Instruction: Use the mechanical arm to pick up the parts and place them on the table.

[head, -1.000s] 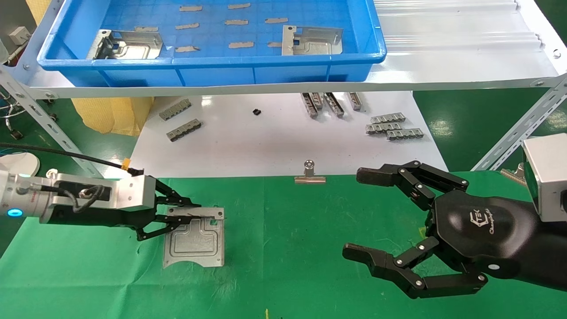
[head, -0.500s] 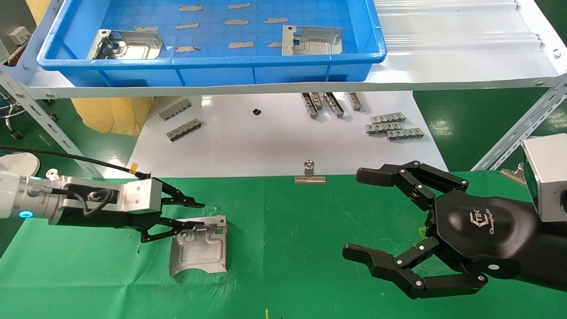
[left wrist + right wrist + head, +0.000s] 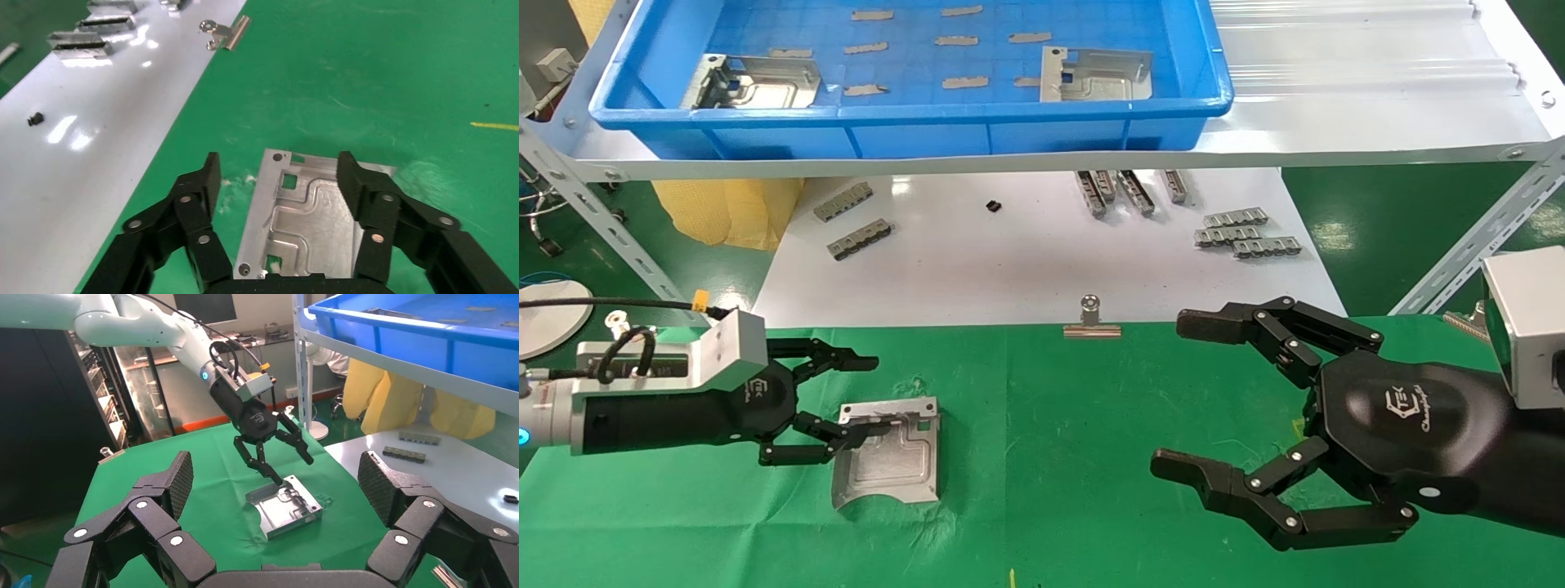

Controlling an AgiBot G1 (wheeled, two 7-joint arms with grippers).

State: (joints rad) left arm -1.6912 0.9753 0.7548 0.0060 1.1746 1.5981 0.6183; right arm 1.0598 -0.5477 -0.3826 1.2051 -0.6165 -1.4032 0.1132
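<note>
One silver part (image 3: 891,453) lies flat on the green table (image 3: 1050,490). It also shows in the left wrist view (image 3: 312,208) and the right wrist view (image 3: 284,508). My left gripper (image 3: 852,400) is open at the part's left edge, with nothing held. One fingertip (image 3: 850,435) is over that edge and the other is above the cloth. In the left wrist view my left gripper (image 3: 278,166) straddles the part. My right gripper (image 3: 1182,394) is open and empty, hovering over the table's right side. Two more parts (image 3: 756,82) (image 3: 1095,75) lie in the blue bin (image 3: 911,135).
The bin stands on a white shelf (image 3: 1336,90) with slotted-angle legs (image 3: 1475,245) at either side. Under it a glossy white board (image 3: 1026,269) carries grey comb-like strips (image 3: 1242,233). A silver binder clip (image 3: 1091,320) sits at the cloth's far edge.
My left gripper has opened and let go of the part. The part has shifted slightly and now lies free on the cloth. The right arm has not moved.
</note>
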